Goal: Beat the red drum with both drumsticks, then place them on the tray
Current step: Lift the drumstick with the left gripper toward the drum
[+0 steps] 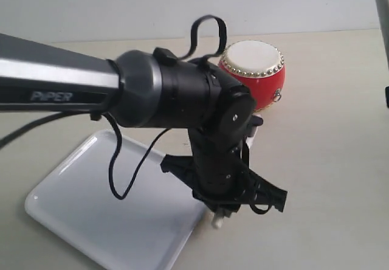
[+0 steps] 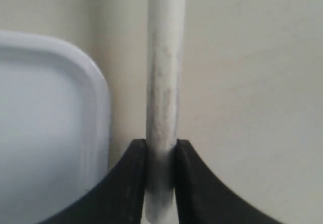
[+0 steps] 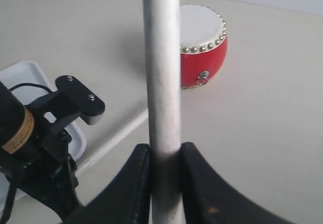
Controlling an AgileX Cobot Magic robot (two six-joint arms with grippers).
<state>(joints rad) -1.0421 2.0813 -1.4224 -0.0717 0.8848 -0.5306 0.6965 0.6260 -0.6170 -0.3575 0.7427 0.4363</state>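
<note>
From where I stand, the left gripper [image 2: 161, 151] has its black fingers [image 2: 133, 183] pinching a thin pale wooden drumstick [image 2: 164, 82]. It is taken close to its butt end, and only a short stub pokes out behind the pads. That stick runs out over the pale surface [image 3: 262, 133], just beside the right rim of the flat white plastic tray [image 2: 96, 98], which sits near and to the left. I can't tell whether the stick's far end touches anything.

The right gripper [image 3: 164, 156] is likewise closed on a second pale wooden drumstick [image 3: 161, 57], the stick squeezed between the two pads. The small glossy red barrel drum [image 3: 202, 52], with its cream skin and gold studs, stands far back and right of the middle. It is well apart from both sets of fingers and from the tray.

I'd judge the sticks to be light, stiff and smooth, so a round shaft could swivel or slip in a two-pad pinch when it strikes. A hold near the butt, as the left one has, gives the tip room to swing. The drum looks small and light enough to skid under a hard tap.
</note>
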